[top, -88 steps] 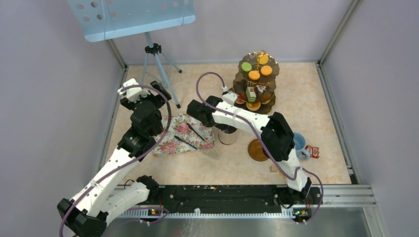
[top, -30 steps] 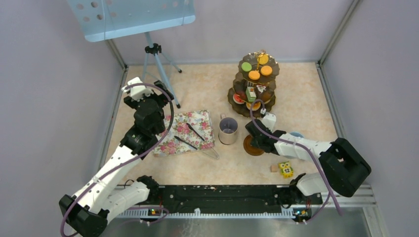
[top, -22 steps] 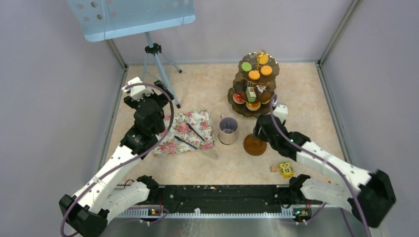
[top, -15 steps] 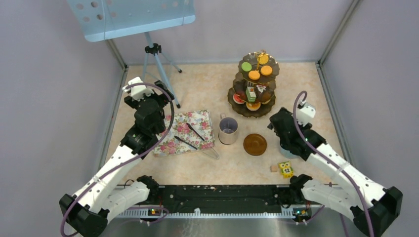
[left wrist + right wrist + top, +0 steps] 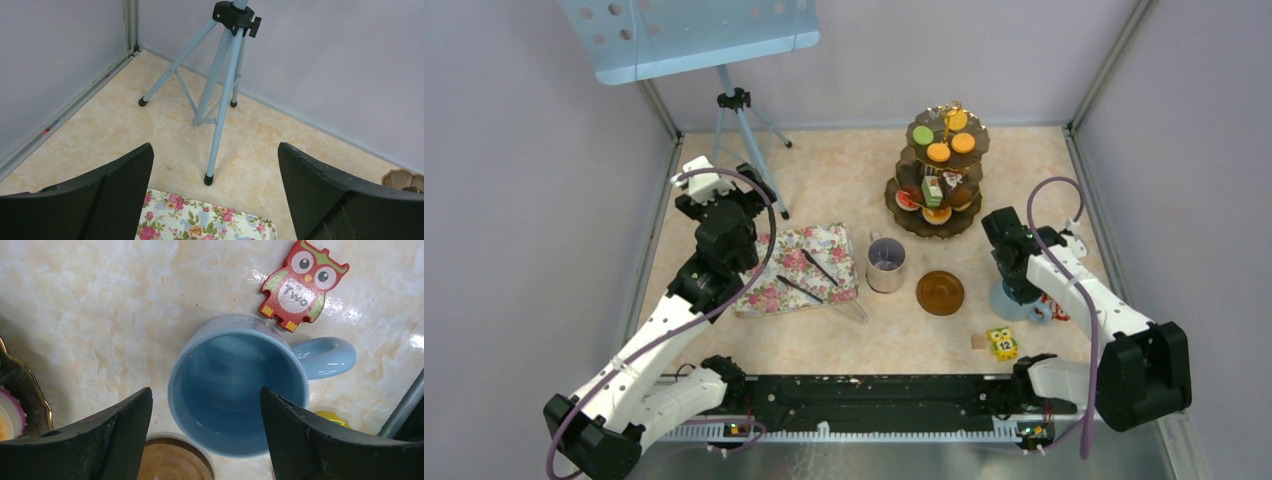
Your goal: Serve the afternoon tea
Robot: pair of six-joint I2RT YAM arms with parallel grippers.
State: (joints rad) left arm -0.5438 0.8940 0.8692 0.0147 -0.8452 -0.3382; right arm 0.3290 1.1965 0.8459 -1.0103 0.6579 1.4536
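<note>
Light blue cup [image 5: 237, 390], centre frame, below red owl tile [image 5: 302, 285]: hovered over by right gripper [image 5: 205, 400], spread wide; wall best pinched opposite the handle, for carriage to the brown saucer [image 5: 172, 462].

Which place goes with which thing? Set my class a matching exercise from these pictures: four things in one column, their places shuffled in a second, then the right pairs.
Things
1. blue cup
2. grey mug
3. green pastry
4. red owl

Places
A. on the top tier of the stand
B. lying beside the cup's handle
C. between the flowered cloth and the saucer
D. right under the open right tool

Pairs: 1-D, 2-C, 3-A, 4-B
</note>
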